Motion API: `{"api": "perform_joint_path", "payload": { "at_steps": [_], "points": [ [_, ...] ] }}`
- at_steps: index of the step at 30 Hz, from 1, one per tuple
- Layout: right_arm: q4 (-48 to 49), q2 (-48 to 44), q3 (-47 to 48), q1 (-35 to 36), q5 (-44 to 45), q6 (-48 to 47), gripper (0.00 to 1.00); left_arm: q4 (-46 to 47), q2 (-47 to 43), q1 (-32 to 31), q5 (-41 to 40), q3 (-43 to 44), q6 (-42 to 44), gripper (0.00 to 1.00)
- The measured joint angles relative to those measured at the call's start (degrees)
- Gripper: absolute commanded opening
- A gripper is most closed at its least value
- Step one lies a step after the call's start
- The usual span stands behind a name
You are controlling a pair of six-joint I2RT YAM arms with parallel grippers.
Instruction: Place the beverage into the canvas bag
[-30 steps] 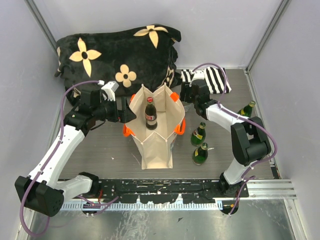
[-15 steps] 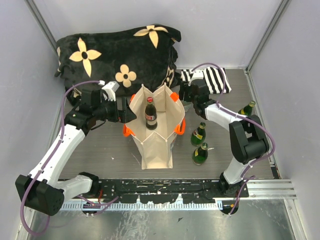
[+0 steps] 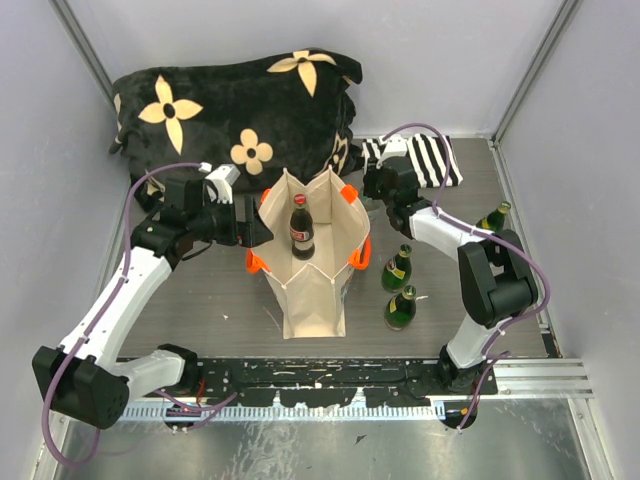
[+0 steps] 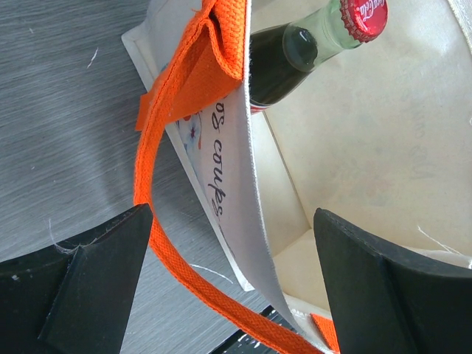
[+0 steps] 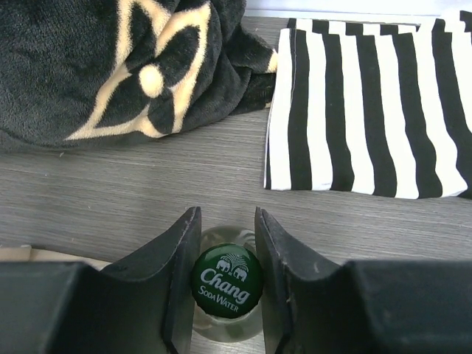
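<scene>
The beige canvas bag [image 3: 312, 288] with orange handles stands open mid-table. A dark bottle with a red cap [image 3: 300, 228] stands inside it, also shown in the left wrist view [image 4: 295, 51]. My left gripper [image 3: 256, 226] is open, its fingers on either side of the bag's left wall [image 4: 240, 177] and its orange handle [image 4: 158, 147]. My right gripper [image 3: 378, 192] is behind the bag's right side. It is shut on the neck of a clear bottle with a green Chang soda water cap [image 5: 226, 284], which stands on the table.
Three green bottles stand right of the bag [image 3: 397, 268], [image 3: 401, 308], [image 3: 492, 218]. A black flowered cushion [image 3: 240, 100] lies at the back, and a black-and-white striped cloth [image 3: 425, 160] lies at the back right. Walls enclose the table on both sides.
My right wrist has shifted very slightly near the bag's back right corner. The left arm, bag and bottles have not visibly moved.
</scene>
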Motion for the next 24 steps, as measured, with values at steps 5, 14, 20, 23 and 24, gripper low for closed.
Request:
{"api": "perform_joint_path", "payload": {
  "at_steps": [5,14,20,23,24],
  "points": [
    [-0.35,-0.20,0.00,0.00,-0.04,-0.15,0.01,0.00,0.09,0.00,0.04,0.00,0.00,0.98],
    [-3.32,-1.42,0.07,0.00,0.24,-0.57,0.01,0.02,0.33,0.00,0.42,0.00,0.00,0.98],
    [-8.37,-2.71,1.01,0.00,1.29,-1.42,0.01,0.04,0.57,0.00,0.85,0.00,-0.02,0.98],
    [-10.73,-3.34,1.49,0.00,1.66,-2.03,0.01,0.15,0.79,0.00,1.03,0.00,-0.04,0.98],
    [-11.85,-3.63,1.73,0.00,1.73,-2.23,0.01,0.31,0.90,0.00,1.07,0.00,-0.07,0.98]
  ]
}}
